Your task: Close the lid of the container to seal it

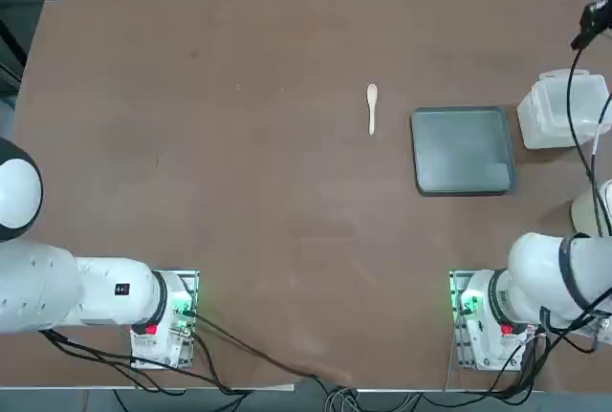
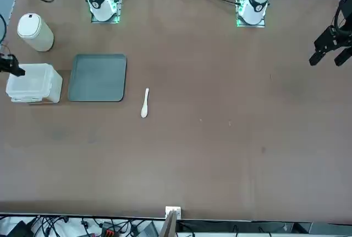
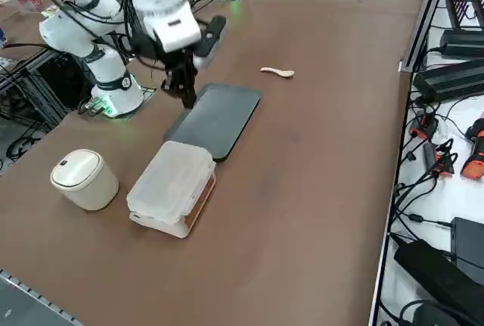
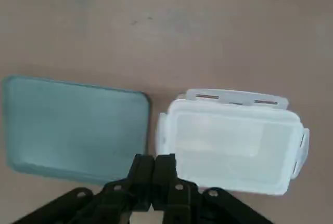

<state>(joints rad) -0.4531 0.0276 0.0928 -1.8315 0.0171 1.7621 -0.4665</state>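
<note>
A small translucent white container (image 3: 172, 190) sits on the brown counter (image 1: 239, 192) near its right edge, with its lid (image 4: 231, 141) already lying flat over the box; whether the latching tabs along its sides are pressed home cannot be told. Its long axis runs roughly from side to side, square to the counter's right edge. Just beside it, toward the middle of the counter, lies a flat dark grey tray (image 1: 463, 150), close to it but not touching. A round cream-white vessel (image 3: 83, 178) stands near the container on the side closer to the robot's base, and a small pale spoon (image 1: 372, 108) lies past the tray, well apart. The right gripper (image 3: 185, 88) hangs in the air above the near edge of the tray, its two black fingers pressed together and holding nothing. From the gripper, the container lies below and slightly outward, toward the counter's right edge. The working right arm is the nearer one by far, so a press on the lid would likely call for a short move outward and then down.
</note>
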